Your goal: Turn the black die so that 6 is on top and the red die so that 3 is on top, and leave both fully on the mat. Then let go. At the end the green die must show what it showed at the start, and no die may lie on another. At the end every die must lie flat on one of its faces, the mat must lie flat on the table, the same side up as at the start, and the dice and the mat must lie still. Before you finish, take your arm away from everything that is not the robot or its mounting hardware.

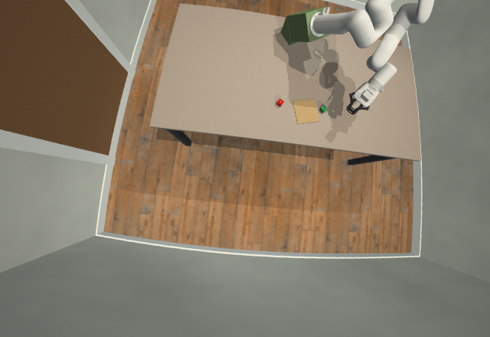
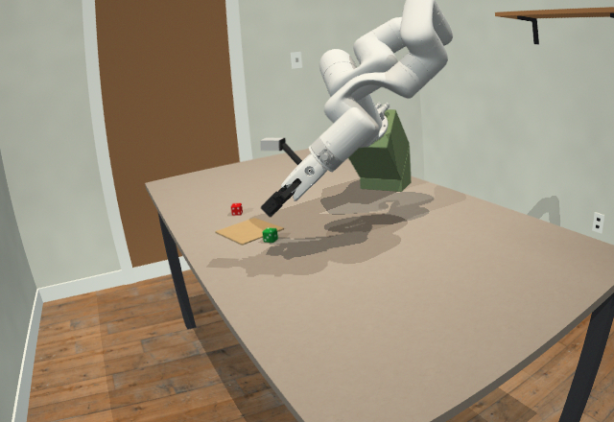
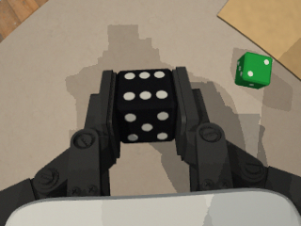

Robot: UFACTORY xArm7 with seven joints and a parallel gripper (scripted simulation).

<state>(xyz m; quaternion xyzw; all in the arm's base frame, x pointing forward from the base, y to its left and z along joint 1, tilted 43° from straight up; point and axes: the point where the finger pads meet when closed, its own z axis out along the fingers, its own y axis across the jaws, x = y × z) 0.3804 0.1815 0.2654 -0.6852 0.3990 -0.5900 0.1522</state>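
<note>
My gripper [image 1: 351, 109] [image 2: 271, 206] [image 3: 145, 88] is shut on the black die [image 3: 147, 109], slanted and raised above the table. In the wrist view the die shows a six face toward the fingertips and a five face nearer the palm. The tan mat [image 1: 305, 112] [image 2: 240, 232] [image 3: 270, 25] lies flat. The red die [image 1: 280, 103] [image 2: 236, 209] lies on the table off the mat; its top number is too small to tell. The green die [image 1: 323, 109] [image 2: 270, 235] [image 3: 254, 70] lies on the table close beside the mat's opposite edge and shows two pips in the wrist view.
The table [image 1: 221, 68] [image 2: 396, 278] carries the arm's green base [image 1: 296, 28] [image 2: 382, 164] at its back edge. The green die stands between the gripper and the mat in the top view. The table's front edge runs not far beyond the mat.
</note>
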